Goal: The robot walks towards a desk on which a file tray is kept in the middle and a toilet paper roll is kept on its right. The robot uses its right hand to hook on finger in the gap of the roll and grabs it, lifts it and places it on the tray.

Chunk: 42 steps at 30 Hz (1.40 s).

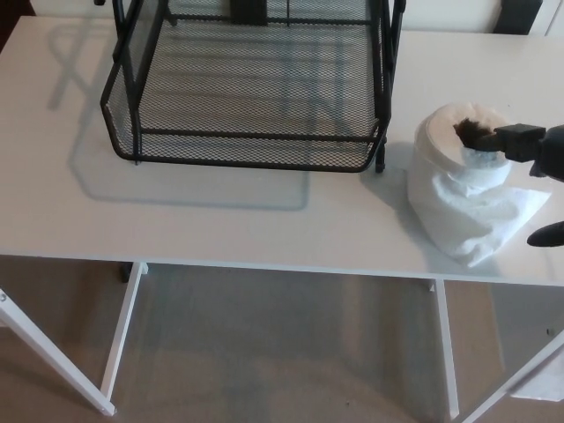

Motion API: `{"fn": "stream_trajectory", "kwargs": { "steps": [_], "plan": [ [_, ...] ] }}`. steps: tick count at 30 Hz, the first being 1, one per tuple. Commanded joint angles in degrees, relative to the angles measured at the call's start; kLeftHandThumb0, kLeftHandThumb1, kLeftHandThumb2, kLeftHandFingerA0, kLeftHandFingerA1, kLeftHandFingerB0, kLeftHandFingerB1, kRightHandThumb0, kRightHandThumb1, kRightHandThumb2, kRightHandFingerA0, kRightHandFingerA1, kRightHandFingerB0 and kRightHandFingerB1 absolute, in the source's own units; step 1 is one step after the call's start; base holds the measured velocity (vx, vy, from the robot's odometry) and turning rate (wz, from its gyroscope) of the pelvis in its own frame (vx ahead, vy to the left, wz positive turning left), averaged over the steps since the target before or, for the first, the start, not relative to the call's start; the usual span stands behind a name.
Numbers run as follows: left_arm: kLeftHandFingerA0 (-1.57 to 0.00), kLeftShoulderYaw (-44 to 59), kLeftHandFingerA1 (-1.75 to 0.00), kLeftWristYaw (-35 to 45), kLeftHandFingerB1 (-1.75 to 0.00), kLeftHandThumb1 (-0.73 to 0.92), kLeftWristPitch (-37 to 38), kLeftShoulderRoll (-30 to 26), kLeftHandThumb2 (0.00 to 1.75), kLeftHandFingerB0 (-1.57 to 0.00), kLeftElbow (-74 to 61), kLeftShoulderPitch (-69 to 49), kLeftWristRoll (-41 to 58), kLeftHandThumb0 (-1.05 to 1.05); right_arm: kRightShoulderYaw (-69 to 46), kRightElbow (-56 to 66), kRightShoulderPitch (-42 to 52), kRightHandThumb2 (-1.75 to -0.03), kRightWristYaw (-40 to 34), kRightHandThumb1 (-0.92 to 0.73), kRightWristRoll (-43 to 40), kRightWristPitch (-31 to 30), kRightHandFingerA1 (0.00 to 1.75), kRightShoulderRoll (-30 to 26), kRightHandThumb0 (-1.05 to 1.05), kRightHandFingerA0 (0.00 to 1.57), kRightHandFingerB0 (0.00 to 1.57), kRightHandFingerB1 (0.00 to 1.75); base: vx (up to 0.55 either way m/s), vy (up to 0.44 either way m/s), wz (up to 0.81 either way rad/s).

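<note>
White tabletop (pixel 203 220): file tray (pixel 251 150) centre-far, toilet paper roll (pixel 467 181) right. Right hand (pixel 529 150) finger hooked in core, roll not yet gripped; hook to be kept deep, lift straight.

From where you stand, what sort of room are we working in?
Probably a home or small office room, though little shows: a plain white desk on thin white legs, a black mesh file tray on it, and beige carpet beneath.
</note>
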<state>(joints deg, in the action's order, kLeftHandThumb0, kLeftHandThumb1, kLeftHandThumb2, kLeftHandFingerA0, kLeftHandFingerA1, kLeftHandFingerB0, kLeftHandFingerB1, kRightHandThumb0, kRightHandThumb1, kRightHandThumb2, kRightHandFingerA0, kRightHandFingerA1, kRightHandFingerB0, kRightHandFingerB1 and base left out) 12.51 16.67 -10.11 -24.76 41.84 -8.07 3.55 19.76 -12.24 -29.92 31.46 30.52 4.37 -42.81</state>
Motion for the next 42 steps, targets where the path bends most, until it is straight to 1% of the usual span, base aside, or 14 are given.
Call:
{"fn": "stream_trajectory", "kwargs": {
  "steps": [1,6,8,9,10,20,22,23,24,26,34,35,38,42],
  "plan": [
    [0.00,2.3,-0.51,0.8,-0.50,0.66,-0.1,0.3,1.17,0.00,-0.3,-0.3,2.5,-0.33,-0.5,-0.5,2.2,-0.83,-1.0,-0.49,1.0,-0.4,0.58,0.6,-0.61,0.38,0.06,0.34,0.00,0.000,0.00],
    [0.00,2.0,-0.51,0.6,-0.50,0.66,1.0,0.2,1.18,0.00,-0.1,-0.4,1.7,-0.33,-2.8,0.6,3.4,-0.60,-1.9,-0.60,-1.1,1.4,0.53,0.8,-0.53,0.46,0.12,0.23,0.00,0.000,0.00],
    [-0.01,2.4,-0.46,0.9,-0.45,0.74,1.3,0.3,1.01,-0.04,0.6,-0.2,2.1,-0.75,-3.4,1.0,3.4,-0.82,-1.5,-0.48,-1.5,1.5,0.60,0.7,-0.58,0.41,0.05,0.28,0.00,0.000,0.00],
    [0.00,2.5,-0.51,0.9,-0.50,0.66,1.2,0.3,1.17,0.00,0.7,-0.1,2.2,-0.33,-3.7,1.1,3.4,-0.58,-1.6,-0.62,-1.5,1.7,0.48,0.6,-0.53,0.45,0.06,0.26,0.00,0.000,0.00],
    [-0.01,2.1,-0.51,0.4,-0.50,0.65,0.7,0.2,1.17,0.00,-0.1,-0.4,1.8,-0.33,-4.0,1.2,3.4,-0.82,-1.8,-0.48,-1.7,1.8,0.59,0.5,-0.57,0.41,0.05,0.24,0.00,0.000,0.00],
    [0.00,1.7,-0.51,0.1,-0.50,0.67,1.9,0.2,1.18,0.00,0.6,-0.6,1.3,-0.33,-5.7,2.1,2.9,-0.58,-0.4,-0.62,-2.4,1.4,0.47,0.1,-0.56,0.42,0.02,0.27,0.00,0.000,0.00],
    [0.00,1.4,-0.51,0.3,-0.49,0.68,2.0,-0.1,1.19,0.00,1.2,-0.3,1.0,-0.33,-5.9,2.2,2.9,-0.84,0.3,-0.48,-2.9,1.5,0.57,-0.1,-0.60,0.36,0.03,0.23,0.00,0.000,0.00],
    [0.00,1.6,-0.51,0.5,-0.50,0.68,2.0,0.0,1.19,0.00,1.1,-0.3,1.4,-0.33,-5.9,2.2,2.8,-0.58,0.3,-0.61,-2.8,1.4,0.46,0.0,-0.56,0.42,0.02,0.28,0.00,0.000,0.00],
    [0.00,1.4,-0.51,0.1,-0.50,0.67,1.2,0.1,1.18,0.00,0.2,-0.6,1.2,-0.33,-6.0,2.2,3.1,-0.85,0.3,-0.47,-2.8,1.5,0.58,-0.1,-0.59,0.36,0.01,0.25,0.00,0.000,0.00],
    [0.00,1.1,-0.51,0.1,-0.50,0.67,1.4,-0.1,1.18,0.00,0.5,-0.5,0.9,-0.33,-5.7,2.0,2.9,-0.58,0.5,-0.61,-2.7,1.4,0.46,0.2,-0.54,0.43,0.02,0.28,0.00,0.000,0.00],
    [0.00,1.7,-0.52,0.5,-0.50,0.67,1.2,0.3,1.18,0.00,-0.5,-1.0,2.0,-0.33,-4.0,0.6,1.4,-0.83,1.1,-0.47,-1.2,0.8,0.57,1.5,-0.57,0.39,0.04,0.27,0.00,0.000,0.00],
    [-0.01,2.0,-0.47,0.6,-0.47,0.72,1.4,0.4,1.05,-0.06,0.1,-0.8,2.4,-0.63,-3.8,0.3,1.2,-0.83,1.1,-0.48,-1.1,0.7,0.57,1.6,-0.57,0.39,0.04,0.26,0.00,0.000,0.00],
    [0.00,1.5,-0.52,0.4,-0.50,0.66,2.2,0.2,1.18,0.00,0.9,-0.6,1.6,-0.33,-2.8,-3.0,-0.9,-0.57,0.9,-0.60,-0.1,0.1,0.47,2.5,-0.54,0.44,0.05,0.27,0.00,0.000,0.00],
    [0.00,1.4,-0.51,0.5,-0.50,0.66,2.1,0.3,1.18,0.00,1.3,-0.7,1.5,-0.33,-2.8,-5.6,-3.1,-0.85,1.8,-0.47,-0.9,-0.3,0.58,2.6,-0.60,0.36,0.00,0.23,0.00,0.000,0.00]
  ]
}}
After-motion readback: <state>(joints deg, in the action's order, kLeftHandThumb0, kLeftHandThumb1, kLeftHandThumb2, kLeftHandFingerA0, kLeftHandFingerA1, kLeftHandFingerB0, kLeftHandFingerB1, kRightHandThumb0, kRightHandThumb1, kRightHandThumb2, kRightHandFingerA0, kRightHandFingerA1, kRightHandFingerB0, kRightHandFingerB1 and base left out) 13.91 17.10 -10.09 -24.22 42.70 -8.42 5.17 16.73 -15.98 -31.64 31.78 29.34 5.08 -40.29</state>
